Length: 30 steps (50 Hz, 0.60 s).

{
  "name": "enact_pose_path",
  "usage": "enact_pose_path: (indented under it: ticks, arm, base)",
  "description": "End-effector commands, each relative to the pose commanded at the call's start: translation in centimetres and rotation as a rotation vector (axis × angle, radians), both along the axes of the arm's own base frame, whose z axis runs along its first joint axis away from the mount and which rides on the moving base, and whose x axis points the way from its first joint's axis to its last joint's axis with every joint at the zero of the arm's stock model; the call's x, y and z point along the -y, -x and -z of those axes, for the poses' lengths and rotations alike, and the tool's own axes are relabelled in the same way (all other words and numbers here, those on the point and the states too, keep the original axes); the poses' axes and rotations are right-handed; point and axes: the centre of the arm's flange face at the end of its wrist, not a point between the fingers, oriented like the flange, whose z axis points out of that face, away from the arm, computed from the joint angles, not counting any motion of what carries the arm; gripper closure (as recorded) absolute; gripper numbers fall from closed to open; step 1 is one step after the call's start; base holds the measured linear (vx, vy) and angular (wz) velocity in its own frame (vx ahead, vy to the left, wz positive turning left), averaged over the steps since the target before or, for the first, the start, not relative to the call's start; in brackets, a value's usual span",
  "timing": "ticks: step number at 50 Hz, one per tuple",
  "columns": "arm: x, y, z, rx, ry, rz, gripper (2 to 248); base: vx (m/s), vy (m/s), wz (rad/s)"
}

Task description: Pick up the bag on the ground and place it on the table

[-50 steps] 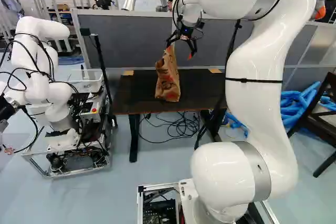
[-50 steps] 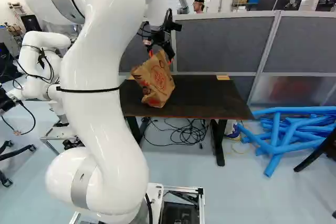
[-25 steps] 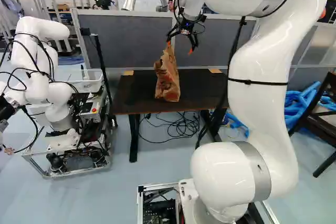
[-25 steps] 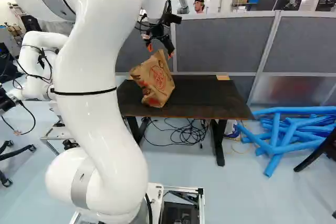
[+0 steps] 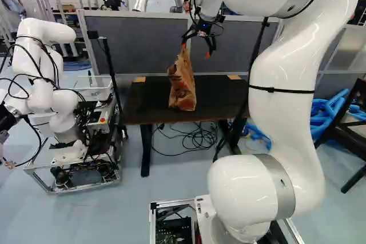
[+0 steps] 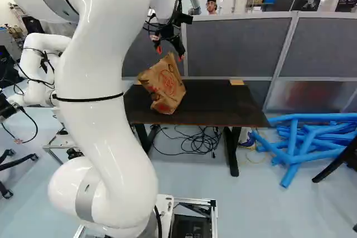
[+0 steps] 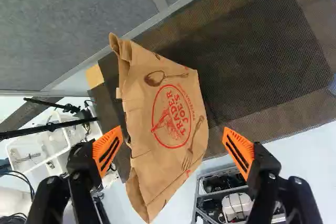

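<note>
We see the bag (image 6: 165,85) standing on the bench (image 6: 217,101) and the gripper (image 7: 172,139) spread, grasping nothing, so the placing looks finished (in our judgement), leaving only the arm (image 6: 106,121) to back clear.

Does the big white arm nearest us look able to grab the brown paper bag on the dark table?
Probably yes. Its black, orange-padded fingers are open above the bag, one toward each side of it, and nothing seems to be in the way.
</note>
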Motion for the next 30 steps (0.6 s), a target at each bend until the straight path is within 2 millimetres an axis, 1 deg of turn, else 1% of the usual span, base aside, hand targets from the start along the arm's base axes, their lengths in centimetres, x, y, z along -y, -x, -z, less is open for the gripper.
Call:
enact_pose_path:
  ticks: [12,30]
  arm:
    - [0.0,0.0,0.0,0.0,0.0,0.0,3]
    - [0.0,0.0,0.0,0.0,0.0,0.0,3]
  base:
    - [-0.015,0.0,0.001]
    - [-0.08,0.0,0.005]
